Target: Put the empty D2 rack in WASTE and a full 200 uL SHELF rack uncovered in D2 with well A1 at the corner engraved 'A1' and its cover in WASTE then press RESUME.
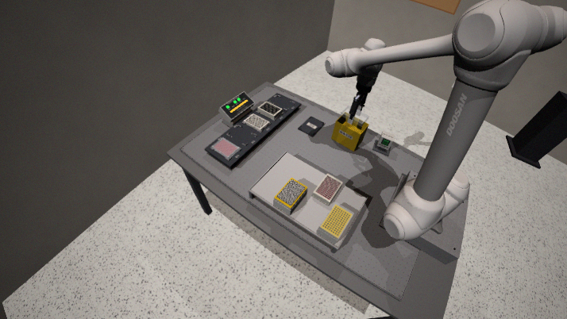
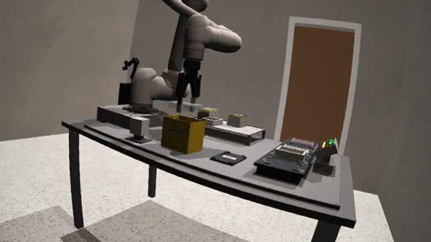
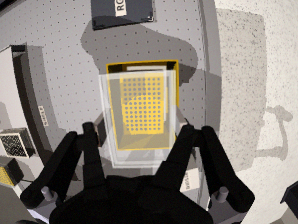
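Note:
My gripper (image 1: 354, 115) is shut on a clear rack cover (image 3: 139, 116) and holds it flat a little above the mouth of the yellow WASTE bin (image 1: 349, 132). In the side view the cover (image 2: 186, 106) hangs just over the bin's rim (image 2: 183, 133). Through the cover, the wrist view shows a yellow rack with dark holes (image 3: 145, 104) lying inside the bin. On the deck (image 1: 254, 124), the D2 slot (image 1: 242, 134) looks bare between the pink plate (image 1: 225, 147) and the pale plate (image 1: 256, 121).
The shelf (image 1: 307, 198) holds a yellow-rimmed rack with tips (image 1: 291, 193), a dark red rack (image 1: 328, 187) and a yellow rack (image 1: 337, 220). The RG nest (image 1: 310, 128) lies left of the bin and the RESUME button (image 1: 385, 142) to its right. The panel (image 1: 237, 106) shows an orange strip.

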`<state>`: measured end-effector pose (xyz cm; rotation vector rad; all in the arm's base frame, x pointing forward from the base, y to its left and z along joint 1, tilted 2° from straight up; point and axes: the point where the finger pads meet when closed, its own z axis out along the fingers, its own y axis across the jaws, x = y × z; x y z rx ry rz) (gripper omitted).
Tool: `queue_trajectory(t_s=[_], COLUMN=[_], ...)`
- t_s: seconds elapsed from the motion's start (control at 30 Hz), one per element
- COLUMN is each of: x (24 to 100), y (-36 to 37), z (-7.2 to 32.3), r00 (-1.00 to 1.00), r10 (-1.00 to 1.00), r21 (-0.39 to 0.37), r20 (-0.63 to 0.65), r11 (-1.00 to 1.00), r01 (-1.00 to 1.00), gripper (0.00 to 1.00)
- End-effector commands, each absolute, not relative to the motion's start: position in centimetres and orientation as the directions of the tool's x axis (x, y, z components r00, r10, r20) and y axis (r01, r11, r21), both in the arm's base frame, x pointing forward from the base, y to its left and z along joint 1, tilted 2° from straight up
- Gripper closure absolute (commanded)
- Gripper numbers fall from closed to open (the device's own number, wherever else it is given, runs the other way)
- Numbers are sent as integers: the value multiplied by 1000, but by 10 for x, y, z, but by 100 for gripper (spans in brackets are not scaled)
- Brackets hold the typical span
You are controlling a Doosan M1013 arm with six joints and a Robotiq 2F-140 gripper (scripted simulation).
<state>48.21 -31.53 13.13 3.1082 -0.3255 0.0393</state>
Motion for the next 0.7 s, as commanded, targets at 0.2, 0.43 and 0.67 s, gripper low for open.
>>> queue_trajectory(t_s=[0.2,0.43,0.67], x=[482,482,482], y=[-315,-315,-315], z=[131,130,128], r00=[978,978,978], r10=[-207,-207,-207], r21=[13,13,13], r20=[27,27,27], r11=[-978,-978,-978], r01=[-207,-207,-207], gripper=[100,100,100])
